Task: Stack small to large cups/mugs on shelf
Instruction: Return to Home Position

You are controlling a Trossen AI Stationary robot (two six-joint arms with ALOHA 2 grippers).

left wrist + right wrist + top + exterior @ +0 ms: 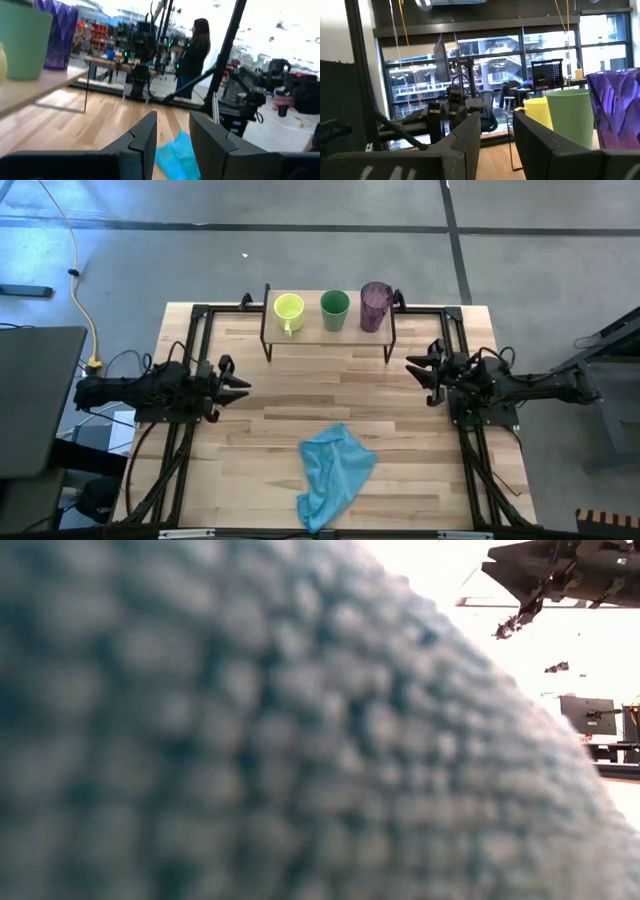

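— Pale wood on thin black metal legs: is that low shelf [350, 332] holding all three vessels?

— Yes. It stands at the far edge of the plank tabletop [420, 450], about midway across. On it, in a row from left to right, are a short yellow-green mug [288, 308] with a handle, a green cup [335, 310] and a tall translucent purple cup [375, 305]. All are upright and set apart.

— And the claws?

— The left gripper [240, 385] hovers over the table's left side and the right gripper [415, 370] over its right. Each has its fingers parted and nothing between them.

— What is hard to see?

— The crumpled light blue cloth [335, 475], near the table's front edge, fills almost the whole low view as a blur. Only a dark arm part [560, 575] shows above it, and I cannot tell which arm. In the left wrist view the mug is a mere sliver at the edge and the green cup is cut off. A person [192, 55] stands in the room beyond.
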